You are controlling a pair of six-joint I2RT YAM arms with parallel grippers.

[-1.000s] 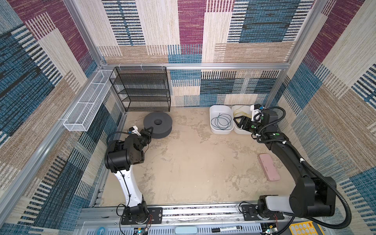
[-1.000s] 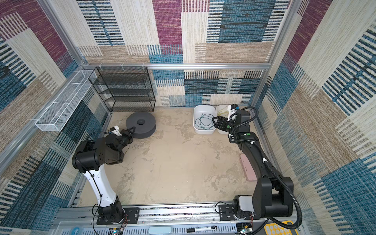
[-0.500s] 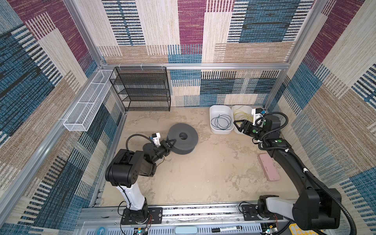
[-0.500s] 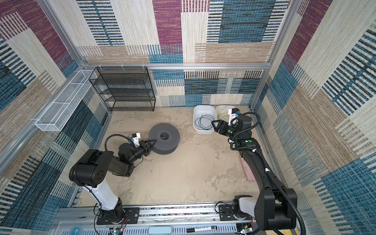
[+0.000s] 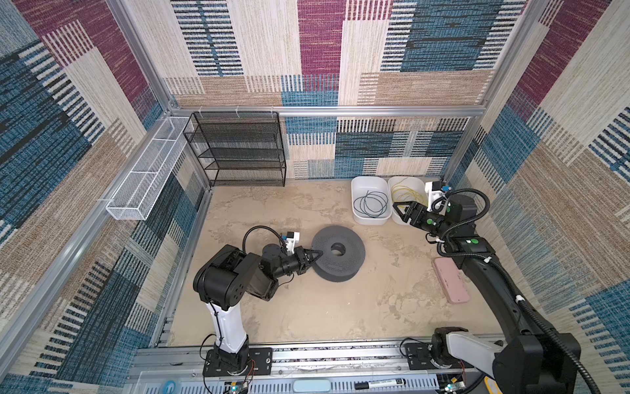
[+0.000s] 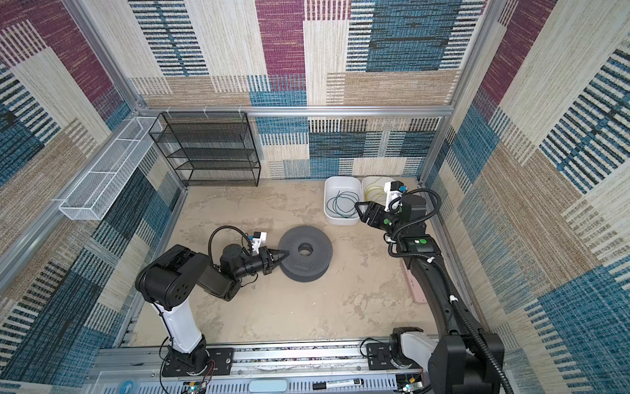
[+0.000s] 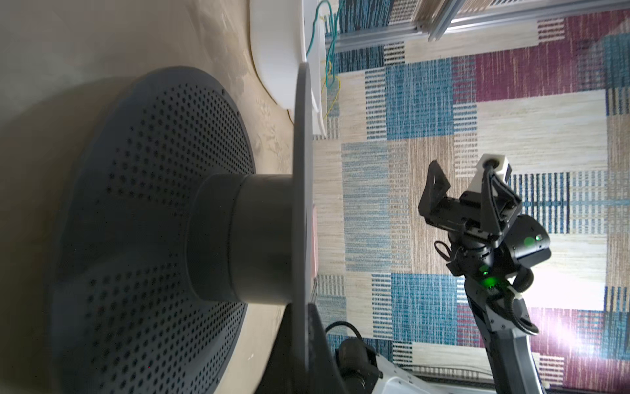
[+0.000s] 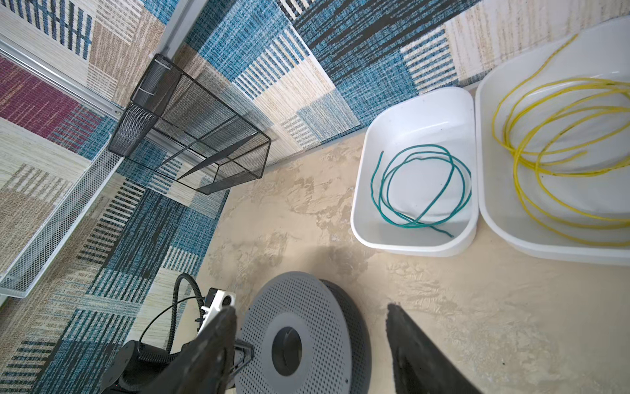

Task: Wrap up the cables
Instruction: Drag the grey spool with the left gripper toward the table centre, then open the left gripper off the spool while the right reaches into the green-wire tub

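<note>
My left pincer (image 5: 315,254) is clamped tight on the rim of the upper flange of the grey spool (image 5: 351,261). The left wrist view shows that thin flange edge (image 7: 302,204) running straight into the jaws. The spool sits on its lower flange, mid worktop (image 5: 306,307). My right pincer (image 5: 397,213) is spread wide, with nothing between the fingers (image 8: 218,337). It hovers by the near edge of the 2 bins at the back right. The teal cable (image 5: 371,204) lies in loose loops in the white bin (image 5: 356,186). The yellow cable (image 5: 407,195) is looped in the neighbour bin (image 5: 414,179), touching alongside. Both cables are well apart from the spool. A pink case (image 5: 450,279) lies flat by the right arm.
</note>
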